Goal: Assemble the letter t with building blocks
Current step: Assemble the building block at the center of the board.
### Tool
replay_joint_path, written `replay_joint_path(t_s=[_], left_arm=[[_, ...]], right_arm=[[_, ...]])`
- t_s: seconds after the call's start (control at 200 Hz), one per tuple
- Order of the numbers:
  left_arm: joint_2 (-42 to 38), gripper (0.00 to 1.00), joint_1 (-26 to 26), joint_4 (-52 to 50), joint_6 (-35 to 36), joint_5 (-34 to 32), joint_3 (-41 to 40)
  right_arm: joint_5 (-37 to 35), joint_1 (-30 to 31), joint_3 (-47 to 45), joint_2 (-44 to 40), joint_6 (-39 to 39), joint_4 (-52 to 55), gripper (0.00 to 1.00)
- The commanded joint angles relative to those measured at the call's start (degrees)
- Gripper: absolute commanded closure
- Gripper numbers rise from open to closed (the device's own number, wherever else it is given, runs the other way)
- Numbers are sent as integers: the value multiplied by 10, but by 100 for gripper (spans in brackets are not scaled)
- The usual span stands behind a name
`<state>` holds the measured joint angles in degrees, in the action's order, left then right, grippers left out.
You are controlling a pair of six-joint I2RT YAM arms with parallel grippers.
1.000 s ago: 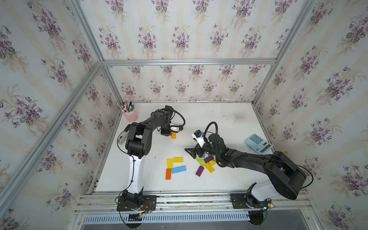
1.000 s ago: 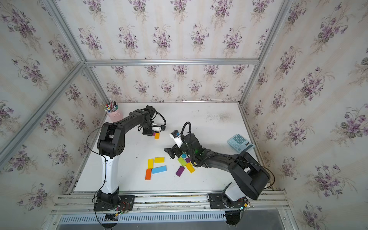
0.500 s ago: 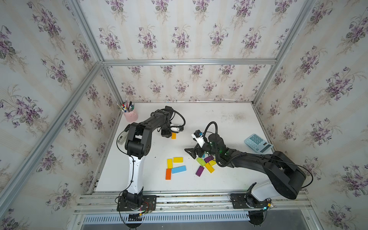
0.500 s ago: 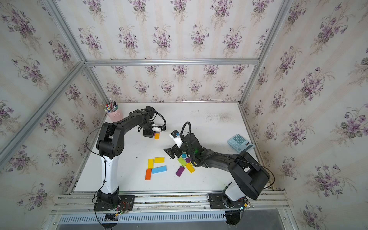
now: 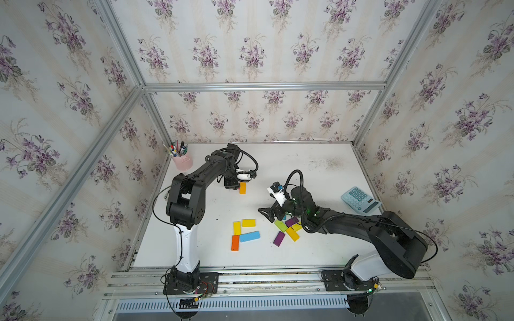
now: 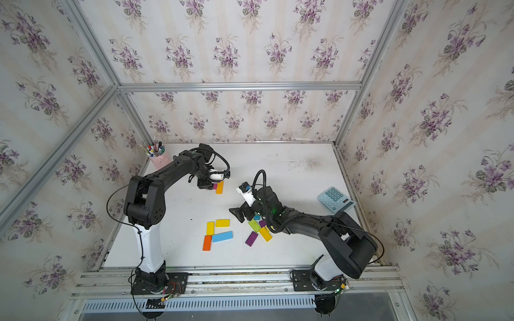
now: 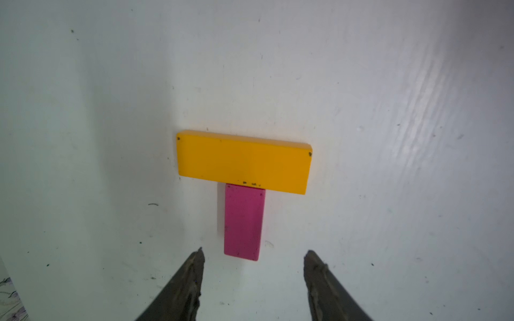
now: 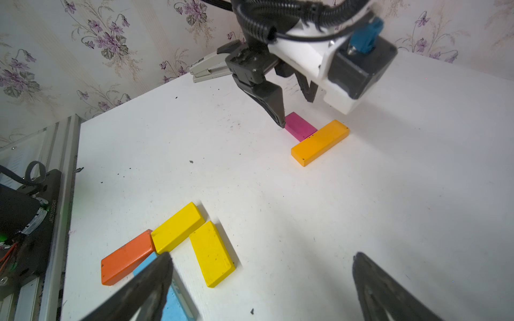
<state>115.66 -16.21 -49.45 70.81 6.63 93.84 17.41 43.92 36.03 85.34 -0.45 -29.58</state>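
Left wrist view: left gripper (image 7: 254, 251), jaws apart, astride magenta flat block (image 7: 243, 219) butting orange-yellow flat block (image 7: 244, 161); T looks done; nxt: lift clear.

Just off the middle of the white desk (image 5: 306, 172), toward 11 o'clock, the amber flat rectangular block (image 5: 242, 188) lies with the magenta flat rectangular block (image 6: 214, 186) butting end-on against its long side from 9 o'clock (a T on its side). At 6 o'clock sits a touching cluster of yellow, orange and light-blue blocks (image 5: 249, 236), a looser heap of lime, purple and yellow blocks (image 5: 292, 234) at its 3 o'clock.
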Motion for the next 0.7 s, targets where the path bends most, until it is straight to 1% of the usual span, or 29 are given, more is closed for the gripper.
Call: replay_joint_path(t_s=[0.0, 0.11, 0.195, 0.275, 0.38, 0.52, 0.624, 0.694], left_arm=[[-39, 40, -3, -20, -56, 22, -10], [-91, 40, -14, -14, -120, -2, -39], [-131, 40, -22, -15, -187, -22, -55], [-165, 40, -27, -21, -274, -45, -65], [-213, 40, -31, -15, -383, -65, -96], [-254, 39, -33, -26, -564, -87, -130], [-279, 39, -44, -16, -646, -85, -178], [-305, 39, -68, 9, -688, -83, -221]], right_arm=[[3, 0, -3, -8, -4, -10, 0], [4, 0, -10, -20, 1, -17, 0], [1, 0, -15, -28, 2, -18, 0], [-5, 0, -21, -36, 3, -19, 0], [-15, 0, -26, -48, 5, -15, 0], [-36, 0, -19, -60, 23, 9, 0], [-47, 0, -17, -70, 55, 26, 0], [-50, 1, 7, -71, 78, 87, 0]])
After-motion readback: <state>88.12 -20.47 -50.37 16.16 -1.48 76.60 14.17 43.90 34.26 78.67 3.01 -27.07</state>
